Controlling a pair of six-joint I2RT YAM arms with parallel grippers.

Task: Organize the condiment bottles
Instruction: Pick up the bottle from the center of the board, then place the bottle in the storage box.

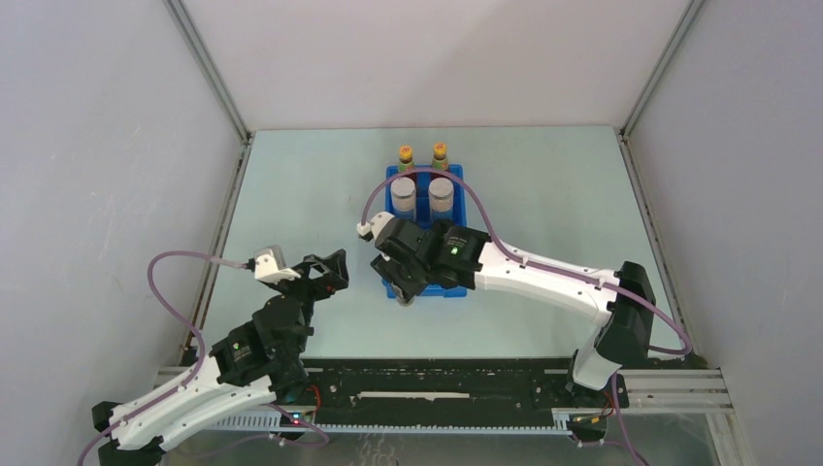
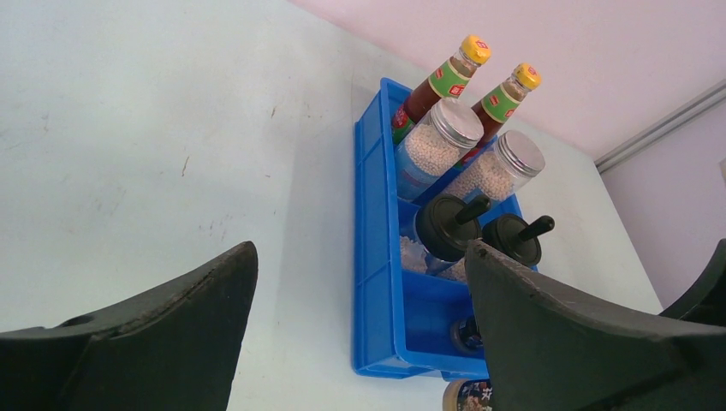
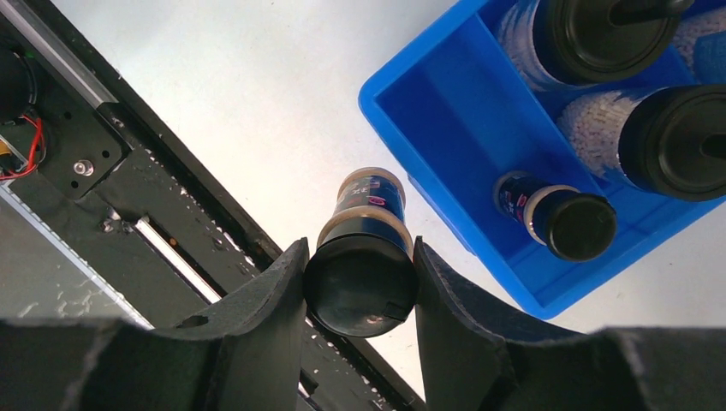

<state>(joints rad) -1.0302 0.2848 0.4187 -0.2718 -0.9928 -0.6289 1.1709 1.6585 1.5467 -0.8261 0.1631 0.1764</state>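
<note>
Here, the right gripper [image 3: 361, 257] pinches a tiny dark jar [image 3: 364, 205] by its black cap, just outside the near end of the blue tray [image 2: 370, 223]; the left gripper [image 2: 360, 248] stands spread and empty to the left. Inside the tray, near to far, stand a second tiny jar [image 3: 556, 214], two black-lidded jars [image 2: 445, 224], two grey-lidded jars [image 2: 454, 124] and two red sauce bottles [image 2: 445, 79].

Top external: high, behind base rail [image 1: 417, 388], looks down and forward, far, takes in whole table [image 1: 291, 194].
Left wrist: low over table, faces along blue tray [image 2: 370, 240] from its near-left end, mid range, left fingers [image 2: 171, 334] at frame bottom.
Right wrist: very close, looks steeply down past right fingers [image 3: 257, 342] onto tiny dark jar [image 3: 364, 257], tray near corner, rail.
Shared: tray in all three; rail in top and right wrist.
</note>
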